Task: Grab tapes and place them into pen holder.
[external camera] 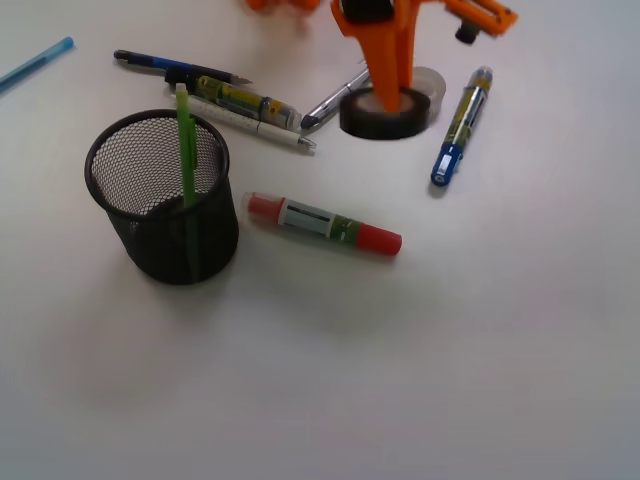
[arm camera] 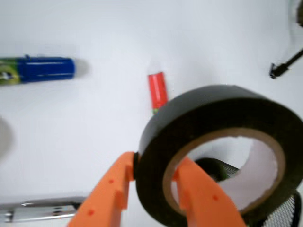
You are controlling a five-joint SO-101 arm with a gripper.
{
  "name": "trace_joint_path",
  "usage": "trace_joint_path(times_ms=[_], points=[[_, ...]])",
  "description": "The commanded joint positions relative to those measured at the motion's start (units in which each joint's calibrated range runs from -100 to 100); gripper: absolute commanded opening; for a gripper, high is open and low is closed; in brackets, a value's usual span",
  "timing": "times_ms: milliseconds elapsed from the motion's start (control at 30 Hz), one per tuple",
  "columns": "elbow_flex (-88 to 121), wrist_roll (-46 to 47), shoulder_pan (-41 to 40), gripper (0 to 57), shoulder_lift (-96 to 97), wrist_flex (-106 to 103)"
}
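A black tape roll (external camera: 385, 122) with a pale core is held up over the back of the table, right of centre. My orange gripper (external camera: 390, 98) holds it from above. In the wrist view one finger (arm camera: 196, 189) is inside the core and the other finger (arm camera: 113, 189) is outside, so my gripper (arm camera: 155, 163) is shut on the wall of the black tape (arm camera: 213, 109). A translucent whitish tape (external camera: 433, 80) sits right behind the black one. The black mesh pen holder (external camera: 205, 235) stands upright at the left with a green pen (external camera: 185, 150) in it. Its mesh (arm camera: 284, 215) shows through and below the roll.
A red marker (external camera: 325, 223) lies between holder and tape, its red end (arm camera: 157, 92) ahead of the jaws. A blue-capped marker (external camera: 460, 125) lies right of the tape. Several pens (external camera: 240, 100) lie behind the holder, a light blue pen (external camera: 35, 62) at far left.
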Motion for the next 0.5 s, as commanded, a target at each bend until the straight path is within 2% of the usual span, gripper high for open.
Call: trace_joint_path(times_ms=[0,167,467], points=[[-2.1,3.1,6.3,0.2,-5.5,-3.3],[-2.4,7.7,15.0,0.2,-5.5,-16.0],[-3.0,10.7,25.4,0.2,-5.1,-14.7]])
